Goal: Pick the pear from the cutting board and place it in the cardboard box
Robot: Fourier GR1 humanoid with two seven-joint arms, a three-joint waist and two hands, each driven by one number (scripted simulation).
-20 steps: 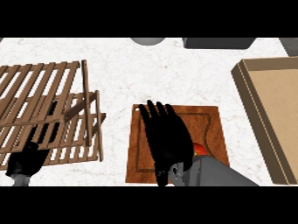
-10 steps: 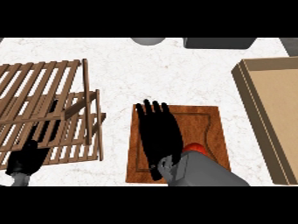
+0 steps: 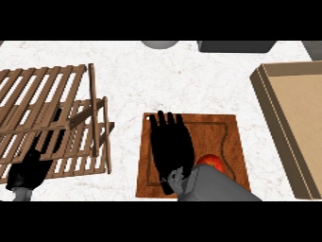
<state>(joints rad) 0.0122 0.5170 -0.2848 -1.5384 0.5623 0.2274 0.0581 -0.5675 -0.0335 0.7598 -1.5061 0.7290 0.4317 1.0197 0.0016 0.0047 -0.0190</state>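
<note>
On the cutting board (image 3: 229, 137), which lies near the front edge of the worktop (image 3: 191, 80), the right hand (image 3: 173, 151) is stretched flat along the board's left half. Its fingers (image 3: 167, 124) are straight and spread, pointing toward the board's far edge. They are unclenched and grasp nothing. The pear (image 3: 211, 162), a reddish-orange shape, sits toward the board's near right corner, just beside the wrist and partly hidden under the grey forearm (image 3: 216, 184). Whether the hand touches the fruit cannot be told from this view.

The hand probably lies this way as a lead-in to a grasp. The open palm is lowered beside the fruit, but it sits too far left and too far forward for the fingers to wrap around it. It would likely need to draw back and shift right before closing.

The cardboard box (image 3: 306, 127) stands at the worktop's right edge, well apart from the board, with its open top facing up to take the pear.

The left hand (image 3: 29, 171) rests at the front left corner under the upper slats of a wooden rack (image 3: 38, 108), its fingers relaxed and holding nothing.
</note>
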